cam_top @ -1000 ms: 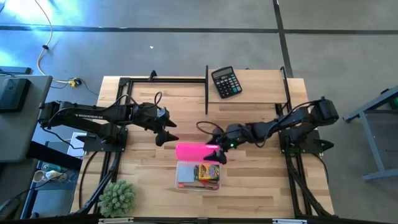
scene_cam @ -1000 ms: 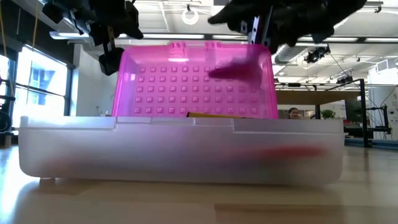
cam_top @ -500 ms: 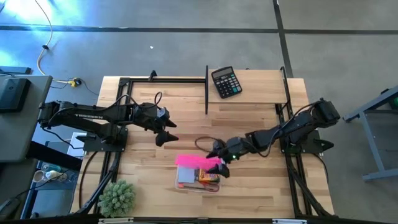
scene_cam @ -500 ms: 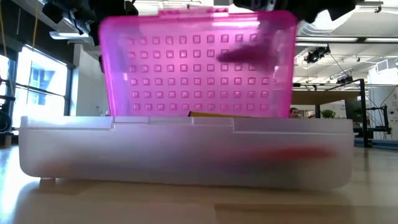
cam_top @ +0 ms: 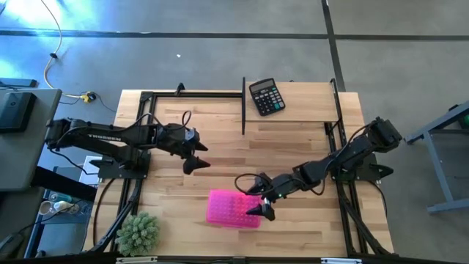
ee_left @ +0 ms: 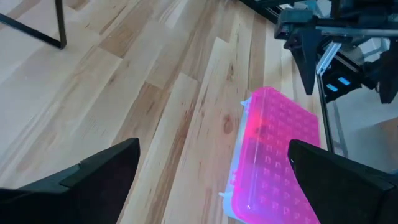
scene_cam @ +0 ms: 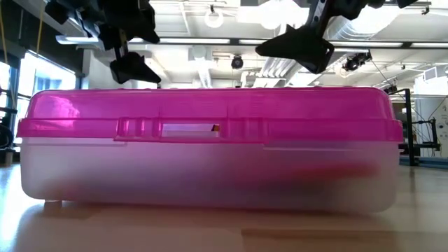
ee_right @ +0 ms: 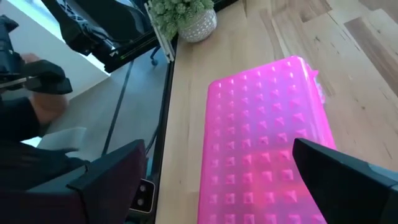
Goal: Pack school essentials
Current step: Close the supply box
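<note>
Now right gripper (cam_top: 258, 203) hovers, jaws spread, beside closed pink box (cam_top: 231, 209).

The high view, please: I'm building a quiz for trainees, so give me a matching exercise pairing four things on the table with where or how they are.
Things:
1. pencil case
2. calculator
3. fuzzy plant
4. right claw

Places or states:
A. near left corner of the table
B. far edge of the table
C. pink lid shut, near middle
D. open, beside the case's right end

Pairs: 1-C, 2-B, 3-A, 4-D
</note>
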You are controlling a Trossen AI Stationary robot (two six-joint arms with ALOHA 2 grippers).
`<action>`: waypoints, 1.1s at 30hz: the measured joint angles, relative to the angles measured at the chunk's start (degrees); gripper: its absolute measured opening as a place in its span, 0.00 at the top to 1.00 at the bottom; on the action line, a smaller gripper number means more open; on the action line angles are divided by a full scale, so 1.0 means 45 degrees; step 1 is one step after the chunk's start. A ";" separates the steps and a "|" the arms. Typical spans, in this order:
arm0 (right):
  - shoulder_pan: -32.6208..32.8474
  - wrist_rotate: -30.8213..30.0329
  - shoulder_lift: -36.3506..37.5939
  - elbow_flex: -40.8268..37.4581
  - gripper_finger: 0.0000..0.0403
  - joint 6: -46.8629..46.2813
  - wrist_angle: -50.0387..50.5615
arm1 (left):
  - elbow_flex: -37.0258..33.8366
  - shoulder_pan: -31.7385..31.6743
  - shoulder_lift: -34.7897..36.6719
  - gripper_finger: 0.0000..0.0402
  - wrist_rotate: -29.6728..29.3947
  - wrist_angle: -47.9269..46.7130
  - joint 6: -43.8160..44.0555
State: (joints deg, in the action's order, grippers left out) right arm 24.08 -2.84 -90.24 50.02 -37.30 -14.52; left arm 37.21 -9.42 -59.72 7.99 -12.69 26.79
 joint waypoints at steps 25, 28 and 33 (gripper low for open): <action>-0.0035 0.2390 -0.3608 0.2092 0.01 -0.1391 0.0284 | 0.0000 0.0784 0.0000 0.00 -0.1169 -0.0292 -0.0101; -0.0191 0.2064 -0.3619 0.2246 0.01 -0.1882 0.0861 | 0.0000 0.0784 0.0000 0.00 -0.1293 -0.0403 -0.0097; -0.0457 0.1030 -0.3575 0.2273 0.01 -0.2521 0.2383 | 0.0000 0.0784 0.0000 0.00 -0.1317 -0.0636 -0.0097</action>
State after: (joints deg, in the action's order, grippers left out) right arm 22.02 1.80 -106.32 60.25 -48.64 -3.80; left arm 37.21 -5.89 -59.72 2.07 -15.55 26.35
